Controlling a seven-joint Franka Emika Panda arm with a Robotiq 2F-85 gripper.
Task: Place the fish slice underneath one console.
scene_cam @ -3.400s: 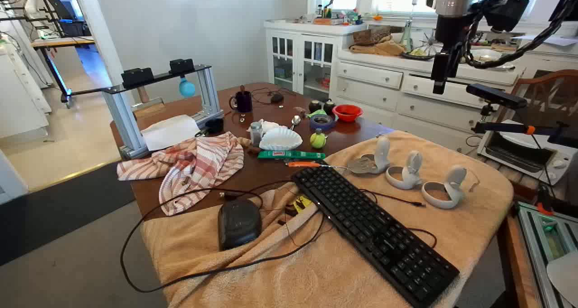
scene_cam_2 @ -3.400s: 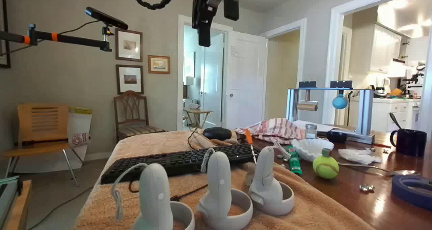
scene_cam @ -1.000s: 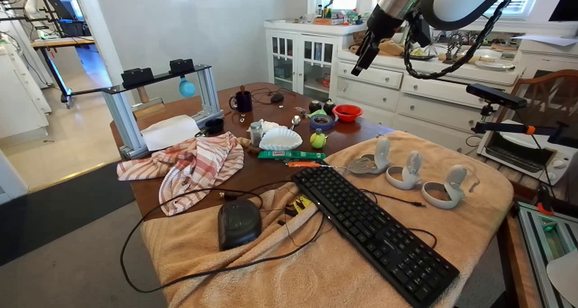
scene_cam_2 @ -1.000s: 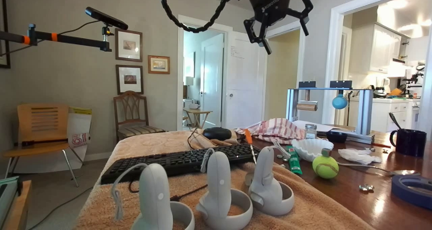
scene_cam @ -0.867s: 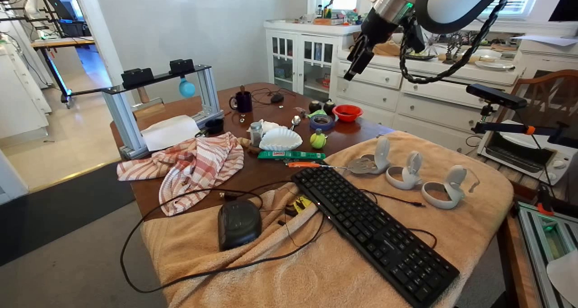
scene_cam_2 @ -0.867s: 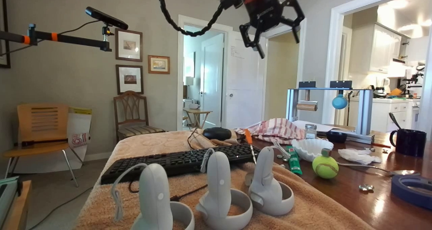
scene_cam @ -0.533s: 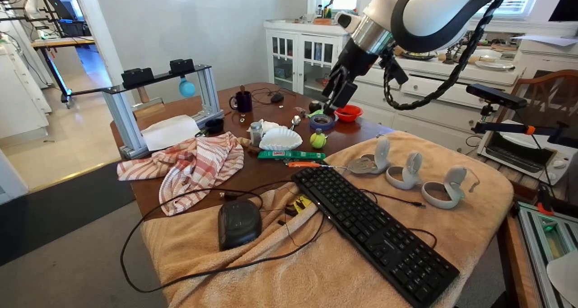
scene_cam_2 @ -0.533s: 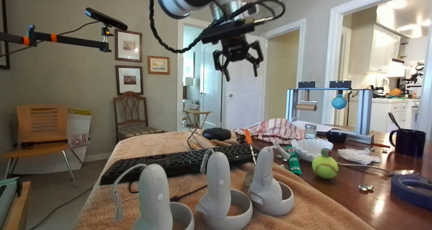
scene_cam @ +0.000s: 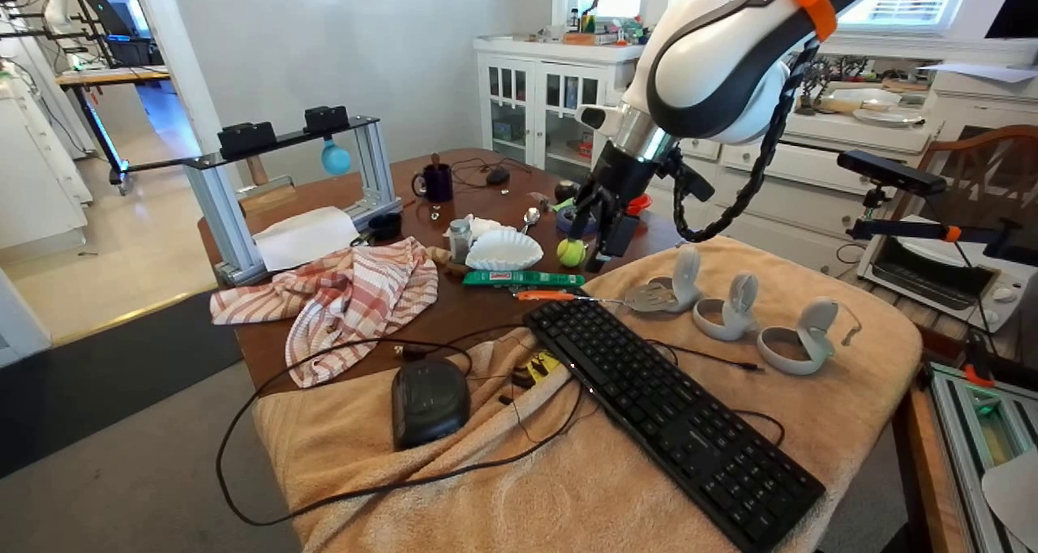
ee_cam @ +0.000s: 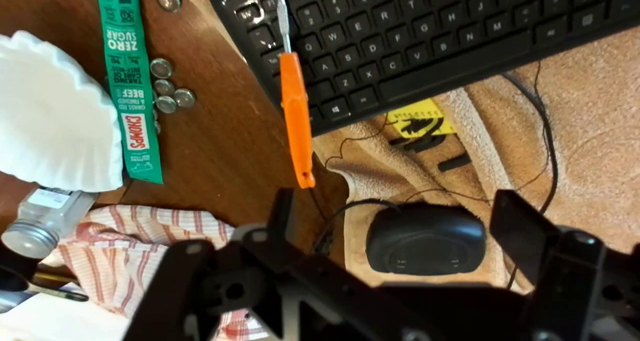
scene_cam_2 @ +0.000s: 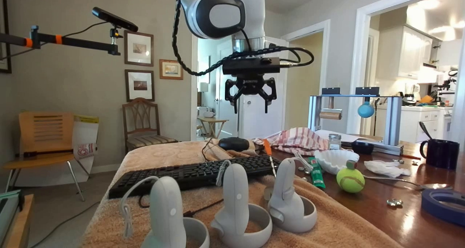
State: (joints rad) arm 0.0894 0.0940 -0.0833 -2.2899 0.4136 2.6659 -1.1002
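The fish slice (scene_cam: 546,295) has an orange handle and a slotted metal blade (scene_cam: 649,297). Its handle end crosses a corner of the keyboard, while the blade lies against the nearest of three pale grey ringed controllers, taken as the consoles (scene_cam: 688,271) (scene_cam: 727,318) (scene_cam: 799,346); whether the blade tip is under it I cannot tell. In an exterior view the orange handle (scene_cam_2: 267,147) rises behind a console (scene_cam_2: 285,193). My gripper (scene_cam_2: 250,112) hangs above the table, pointing down, open and holding nothing. In the wrist view the handle (ee_cam: 297,118) sits ahead of the left finger (ee_cam: 281,213).
A black keyboard (scene_cam: 677,419) spans the tan towel (scene_cam: 519,488). Around the slice's handle are a green snack packet (scene_cam: 523,279), a tennis ball (scene_cam: 571,251) and a white scalloped dish (scene_cam: 504,250). A black rounded device (ee_cam: 425,241) with cables lies on the towel.
The arm has swung in over the table and come down, its gripper twisting around its own axis. It stays open throughout. The things on the table have not moved.
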